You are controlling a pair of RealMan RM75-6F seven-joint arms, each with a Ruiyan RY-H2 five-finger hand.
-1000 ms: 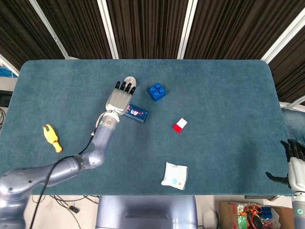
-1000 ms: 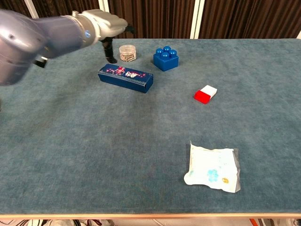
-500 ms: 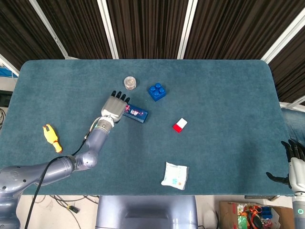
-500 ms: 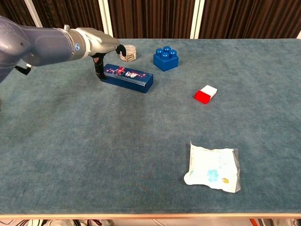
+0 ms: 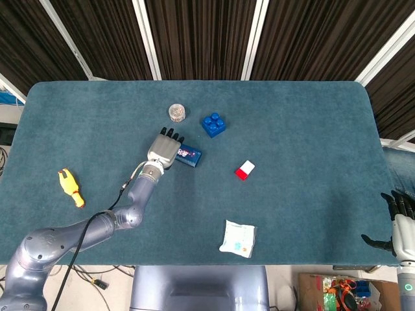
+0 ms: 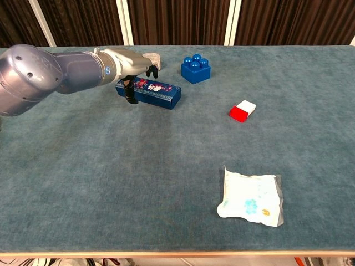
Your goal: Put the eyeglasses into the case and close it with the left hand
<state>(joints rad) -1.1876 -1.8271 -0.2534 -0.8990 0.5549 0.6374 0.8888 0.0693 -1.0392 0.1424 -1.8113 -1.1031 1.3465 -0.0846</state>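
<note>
Near edge: one white plastic sachet (image 6: 250,199); right hand (image 5: 402,223), fingers spread, empty.
Mid-table: one red-and-white block (image 6: 242,111); one yellow rubber chicken.
Case: one dark blue patterned rectangular case (image 6: 152,93), closed; left hand (image 6: 135,67) over its left end, fingers curled down, grasp unclear.
Far: one blue toy brick (image 6: 195,68); one small clear jar (image 5: 176,112).

Matt teal cloth table (image 5: 292,116), glossy blue plastic brick (image 5: 213,124), crinkled shiny plastic packet (image 6: 250,198)

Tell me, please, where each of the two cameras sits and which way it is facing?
Head view: high above the near edge, looking down on the table; shows the left hand and arm, right hand at the corner.
Chest view: low at the near edge, looking across; left hand only.
Shared: blue case, blue brick.
</note>
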